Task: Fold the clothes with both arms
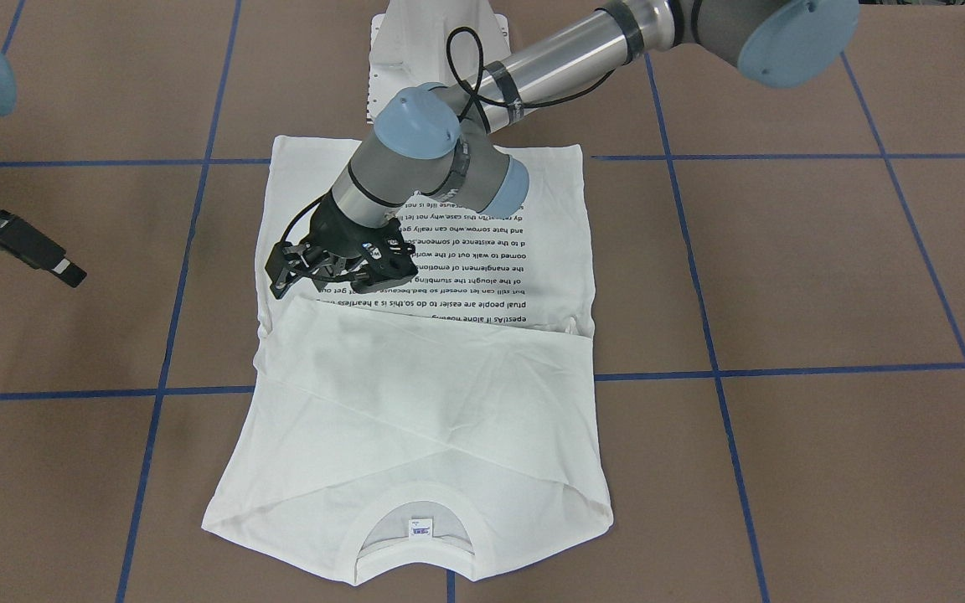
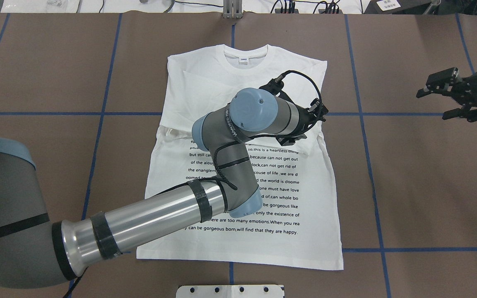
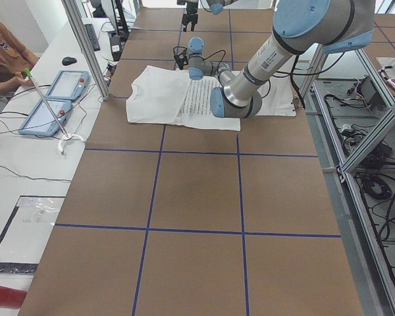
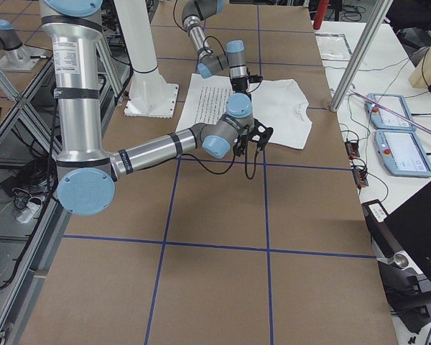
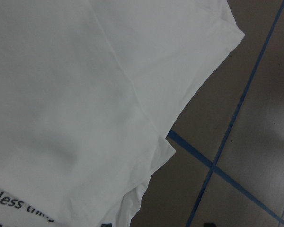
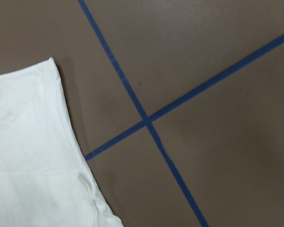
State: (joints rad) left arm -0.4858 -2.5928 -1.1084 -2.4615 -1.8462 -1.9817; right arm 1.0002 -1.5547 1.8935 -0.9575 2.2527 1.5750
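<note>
The white T-shirt [image 1: 415, 402] lies flat on the brown table with its black text side up. Its sleeves are folded across the chest, and the collar and neck label [image 2: 243, 60] are at the far end. My left arm reaches across the shirt. The left gripper [image 1: 336, 272] is open and empty, low over the shirt's edge on my right side near the sleeve fold [image 2: 319, 136]. The left wrist view shows that edge of the shirt [image 5: 61, 94] and bare table. My right gripper [image 2: 432, 105] is open and empty, hovering off the shirt to the right. The right wrist view shows a shirt corner [image 6: 28, 156].
Blue tape lines [image 2: 362, 124] grid the table. The white pedestal base [image 1: 436, 42] stands just behind the shirt's hem. A seated person [image 3: 3, 56], two tablets [image 3: 52, 102] and metal frame posts [image 3: 85, 46] are beyond the table's far long edge.
</note>
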